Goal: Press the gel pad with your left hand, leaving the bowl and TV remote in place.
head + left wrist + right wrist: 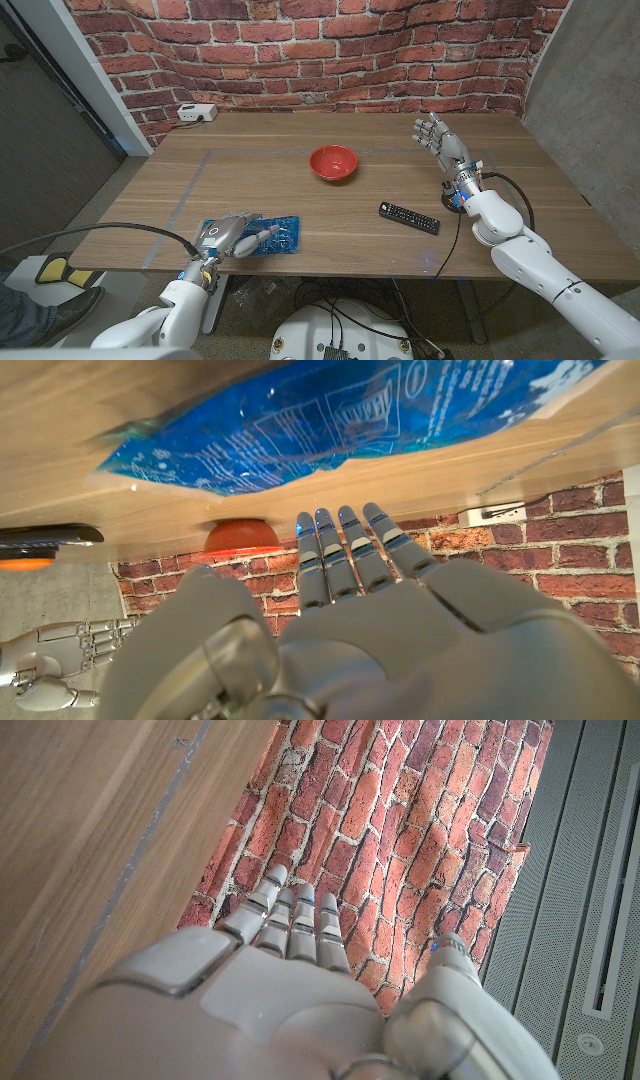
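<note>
Blue gel pad (255, 236) lies at the wooden table's (300, 205) 7 o'clock edge in the head view, under the left hand (232, 236), whose extended fingers hover over it; red bowl (333, 162) sits centre, TV remote (409, 217) at 4 o'clock, right hand (437, 138) raised, fingers spread, empty. Left wrist view: straight fingers (350, 550), gel pad (330, 415) beyond. Right wrist view: extended fingers (290, 920), nothing held.

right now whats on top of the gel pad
The left hand lies over the near left part of the blue gel pad, fingers stretched across it. It is held above the pad, not touching. The pad beneath the hand is hidden.
</note>
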Controlling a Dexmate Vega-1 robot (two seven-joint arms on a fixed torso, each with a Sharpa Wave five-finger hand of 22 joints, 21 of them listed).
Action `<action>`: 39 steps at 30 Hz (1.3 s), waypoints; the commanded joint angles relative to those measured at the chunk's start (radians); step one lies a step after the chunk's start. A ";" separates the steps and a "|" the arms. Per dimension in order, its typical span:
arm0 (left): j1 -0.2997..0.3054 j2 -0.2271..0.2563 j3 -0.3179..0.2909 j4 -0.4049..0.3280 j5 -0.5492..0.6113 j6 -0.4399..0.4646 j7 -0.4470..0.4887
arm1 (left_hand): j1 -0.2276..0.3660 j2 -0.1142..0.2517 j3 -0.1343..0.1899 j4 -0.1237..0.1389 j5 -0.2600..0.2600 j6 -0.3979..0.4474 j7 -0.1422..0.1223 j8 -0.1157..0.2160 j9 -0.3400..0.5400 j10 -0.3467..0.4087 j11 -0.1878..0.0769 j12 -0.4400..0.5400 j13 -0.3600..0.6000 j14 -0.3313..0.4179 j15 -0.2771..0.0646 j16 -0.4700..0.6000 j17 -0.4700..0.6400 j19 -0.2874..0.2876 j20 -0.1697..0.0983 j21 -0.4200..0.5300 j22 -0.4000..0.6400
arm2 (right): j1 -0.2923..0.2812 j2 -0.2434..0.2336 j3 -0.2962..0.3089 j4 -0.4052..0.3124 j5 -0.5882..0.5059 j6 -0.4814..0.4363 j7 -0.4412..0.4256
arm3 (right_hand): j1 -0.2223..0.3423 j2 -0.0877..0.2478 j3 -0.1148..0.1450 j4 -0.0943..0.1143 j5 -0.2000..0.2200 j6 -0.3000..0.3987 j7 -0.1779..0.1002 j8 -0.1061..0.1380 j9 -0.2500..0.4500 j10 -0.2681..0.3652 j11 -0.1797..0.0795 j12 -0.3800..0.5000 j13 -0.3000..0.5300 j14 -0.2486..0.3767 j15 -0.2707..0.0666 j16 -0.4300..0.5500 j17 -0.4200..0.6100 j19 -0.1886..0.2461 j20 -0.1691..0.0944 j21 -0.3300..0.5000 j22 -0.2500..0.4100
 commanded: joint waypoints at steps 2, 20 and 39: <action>0.069 -0.026 -0.082 -0.026 0.025 -0.031 0.051 | 0.008 0.003 0.001 -0.004 0.000 0.000 0.001 0.000 0.002 -0.001 0.000 -0.005 0.000 0.001 -0.008 -0.003 0.000 0.003 -0.001 -0.001 0.002 | 0.013 0.008 -0.007 0.017 -0.002 0.005 0.007 | 0.012 0.000 0.000 -0.003 -0.003 0.006 0.001 -0.004 0.004 0.012 -0.001 -0.002 0.004 0.009 -0.002 -0.003 0.002 0.008 -0.003 -0.004 0.001; 0.111 -0.133 -0.186 0.012 0.016 -0.193 0.073 | 0.018 0.005 0.005 -0.008 -0.002 0.002 0.001 -0.003 0.002 0.002 0.003 -0.007 0.000 0.005 -0.009 -0.005 0.000 0.007 0.000 -0.002 0.001 | 0.000 0.013 -0.001 0.024 0.005 0.024 0.006 | 0.013 0.001 0.000 -0.003 -0.003 0.007 0.002 -0.004 0.004 0.013 0.000 -0.002 0.004 0.007 -0.002 -0.004 0.002 0.008 -0.003 -0.006 0.001; -0.001 -0.309 -0.217 0.178 -0.142 -0.529 0.049 | 0.032 0.007 0.008 -0.011 -0.006 0.024 0.015 0.002 0.002 0.025 0.008 -0.003 0.000 0.031 0.003 0.000 0.000 0.033 0.012 0.005 0.001 | -0.004 0.018 0.005 0.036 0.011 0.046 0.011 | 0.013 0.001 -0.001 -0.003 -0.003 0.007 0.002 -0.004 0.004 0.013 -0.001 -0.003 0.004 0.009 -0.003 -0.004 0.003 0.009 -0.003 -0.009 0.001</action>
